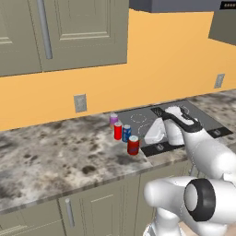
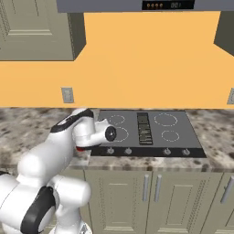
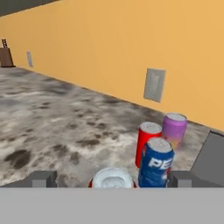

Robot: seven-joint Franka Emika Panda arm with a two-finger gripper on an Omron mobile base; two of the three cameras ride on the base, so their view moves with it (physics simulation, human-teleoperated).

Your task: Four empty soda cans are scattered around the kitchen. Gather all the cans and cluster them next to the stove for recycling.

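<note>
Four soda cans stand upright in a cluster on the counter just left of the stove (image 1: 193, 117): a purple-pink one (image 1: 113, 119) at the back, a red one (image 1: 118, 131), a blue one (image 1: 126, 133) and a second red one (image 1: 133, 145) nearest the front. My gripper (image 1: 147, 137) hovers just right of the front red can, open. In the hand view that can's silver top (image 3: 112, 178) lies between the wide-apart fingertips (image 3: 43, 178), untouched, with the blue can (image 3: 155, 162), red can (image 3: 148, 141) and purple-pink can (image 3: 174, 128) behind it. My arm hides most of the cluster in the right base view; the stove (image 2: 155, 130) shows there.
A wall outlet (image 1: 80, 103) sits behind the cans. Marbled counter (image 1: 55, 156) stretches left, with a dark block (image 3: 5, 57) at its far end. Upper cabinets (image 1: 69, 32) hang above, and a range hood (image 2: 151, 4) is over the cooktop.
</note>
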